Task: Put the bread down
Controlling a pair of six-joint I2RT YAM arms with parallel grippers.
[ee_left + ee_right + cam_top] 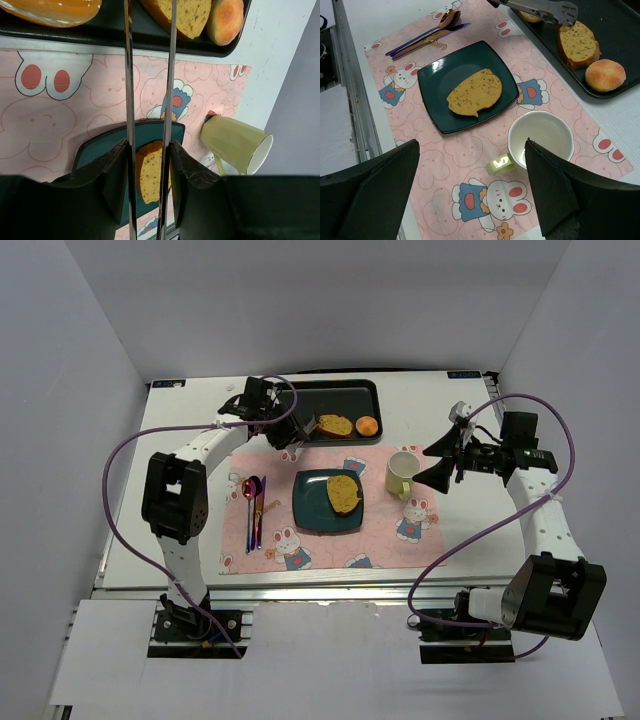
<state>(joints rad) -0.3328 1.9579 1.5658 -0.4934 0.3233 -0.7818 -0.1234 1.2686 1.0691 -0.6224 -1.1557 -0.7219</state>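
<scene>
- Left gripper (148, 172): closed on the metal tongs (547, 9); the tong tips are empty and sit just beside the tray slice (577, 44).
- Right gripper (471, 145): jaws spread wide, holding nothing, near the mug (542, 135).
- Bread: one toasted slice lies in the black tray (620, 25), just beside a round bun (605, 75). The plated slice (475, 92) lies on the dark square plate (437, 80).
- Hazard: the tongs may catch only the crust, so the slice could tip out over the placemat (445, 200).
- Hazard: the tips may push the bun.
- Hazard: the plate's centre is taken, so a second slice may overhang the rim.

White table (420, 410), plain grey walls (300, 300)
</scene>
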